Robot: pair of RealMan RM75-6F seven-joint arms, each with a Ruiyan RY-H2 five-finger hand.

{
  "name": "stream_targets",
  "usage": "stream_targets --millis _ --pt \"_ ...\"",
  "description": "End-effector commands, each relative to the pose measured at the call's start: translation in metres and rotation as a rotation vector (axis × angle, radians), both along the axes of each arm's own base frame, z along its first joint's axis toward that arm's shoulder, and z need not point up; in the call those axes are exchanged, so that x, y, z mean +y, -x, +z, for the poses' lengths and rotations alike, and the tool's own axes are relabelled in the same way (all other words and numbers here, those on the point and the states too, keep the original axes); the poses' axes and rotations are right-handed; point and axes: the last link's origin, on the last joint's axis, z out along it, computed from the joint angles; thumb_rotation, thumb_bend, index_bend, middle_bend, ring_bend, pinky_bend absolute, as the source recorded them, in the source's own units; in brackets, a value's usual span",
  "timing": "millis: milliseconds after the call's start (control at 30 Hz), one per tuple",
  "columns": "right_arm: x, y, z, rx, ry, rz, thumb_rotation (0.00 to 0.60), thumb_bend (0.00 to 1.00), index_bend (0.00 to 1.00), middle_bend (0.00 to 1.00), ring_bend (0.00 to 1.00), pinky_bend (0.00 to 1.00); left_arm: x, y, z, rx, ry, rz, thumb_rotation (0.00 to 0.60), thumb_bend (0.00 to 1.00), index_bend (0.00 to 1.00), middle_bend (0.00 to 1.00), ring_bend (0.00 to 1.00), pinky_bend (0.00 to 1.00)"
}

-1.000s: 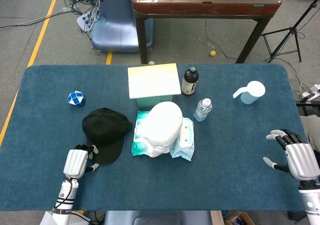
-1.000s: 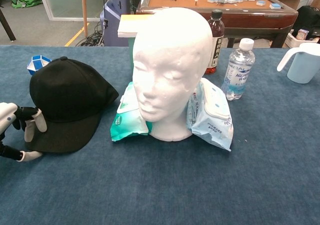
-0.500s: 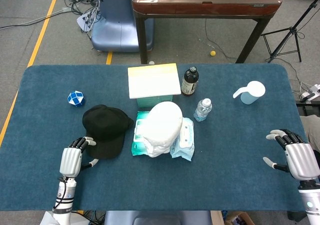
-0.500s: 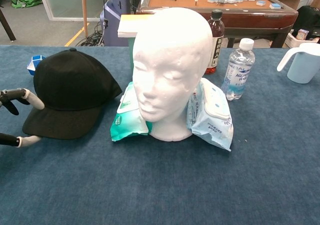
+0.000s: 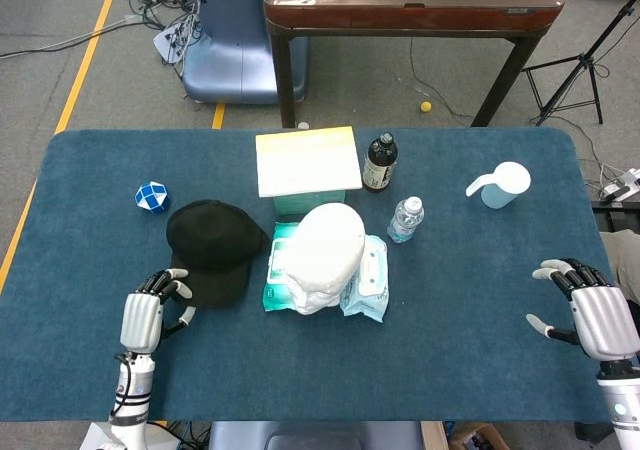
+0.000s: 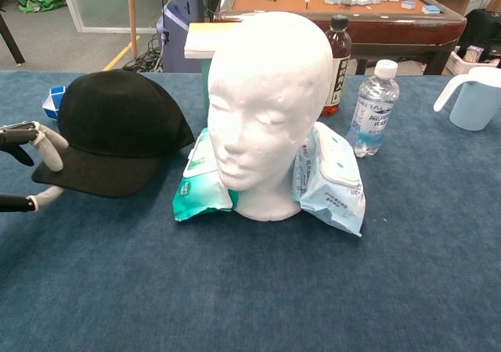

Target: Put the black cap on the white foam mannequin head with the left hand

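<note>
- Blue-and-white puzzle ball (image 5: 151, 196), left of frame.
- Yellow-topped box (image 5: 307, 162), upper centre.
- Dark bottle (image 5: 380, 162) beside it.
- Water bottle (image 5: 405, 219), centre.
- White jug (image 5: 502, 184), upper right.
- Wipe packs (image 6: 331, 179), centre.

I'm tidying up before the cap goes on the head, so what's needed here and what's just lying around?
Needed: cap, foam head, left hand.
Lying about: wipes packs, water bottle, dark bottle, jug, puzzle toy, box.

You're in a robot lab or test room: loose cables (image 5: 160, 0) and a tripod (image 5: 575, 70) on grey carpet, yellow floor tape (image 5: 85, 65), a blue-clothed table (image 5: 450, 350).
</note>
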Motion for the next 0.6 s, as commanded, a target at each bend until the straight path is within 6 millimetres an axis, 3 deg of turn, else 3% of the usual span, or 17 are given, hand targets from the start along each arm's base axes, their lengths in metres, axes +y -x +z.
stream_targets --millis 33,333,600 --pt "0.000 0.000 0.000 0.000 0.000 -0.001 0.600 0.04 0.35 0.30 0.21 0.27 0.000 0.000 0.000 -0.007 -0.003 -0.001 0.600 0.33 0.58 0.34 0.29 0.38" --pt "0.000 0.000 0.001 -0.003 0.003 0.000 0.600 0.04 0.35 0.30 0.21 0.27 0.000 -0.001 0.001 -0.035 -0.010 -0.006 0.600 0.37 0.60 0.34 0.30 0.38" --pt "0.001 0.000 0.002 -0.005 0.008 0.002 0.600 0.04 0.35 0.30 0.21 0.27 0.001 -0.008 0.020 -0.058 -0.101 -0.074 0.600 0.38 0.68 0.34 0.31 0.38"
